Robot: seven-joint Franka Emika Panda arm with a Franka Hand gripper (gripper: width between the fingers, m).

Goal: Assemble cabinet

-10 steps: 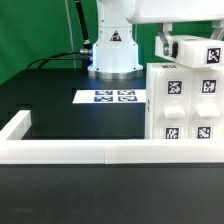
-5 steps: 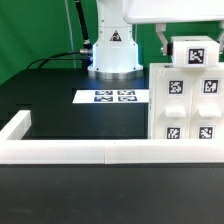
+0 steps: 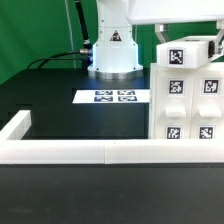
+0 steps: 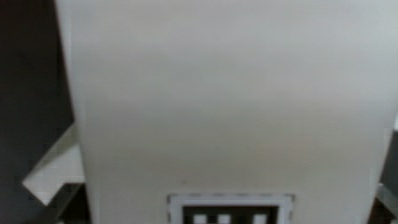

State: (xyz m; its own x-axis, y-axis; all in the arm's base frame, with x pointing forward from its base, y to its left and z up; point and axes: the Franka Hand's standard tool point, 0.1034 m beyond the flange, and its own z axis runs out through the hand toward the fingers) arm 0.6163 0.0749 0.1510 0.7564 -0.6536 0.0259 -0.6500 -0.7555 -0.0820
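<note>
Poised high at the exterior view's right, over the cabinet (image 3: 186, 108), with a smooth white link of the arm (image 3: 172, 10) and the fingers showing under the picture's upper edge. Rooted in a grey-and-white base (image 3: 111, 52) at the far side of the black counter (image 3: 60, 115). The jaws are partly spread, pinching the small tagged block on top of the cabinet: visible in the exterior view, and in the wrist view only dark blurred shapes at two corners.

Cabinet of matte white plastic, box-shaped with flat faces and square edges. Carries two tall front panels side by side, each with two black-and-white square tags. Topped by a small tagged white block (image 3: 187, 53), just under the arm. This block fills nearly the whole wrist view as a plain white panel (image 4: 214, 100) with part of a tag at its edge.

Stands upright on the counter at the exterior view's right, long axis vertical, tagged front toward the exterior camera, right behind the low white rail (image 3: 70, 152). Well apart from the marker board (image 3: 112, 97), flat near the base.
</note>
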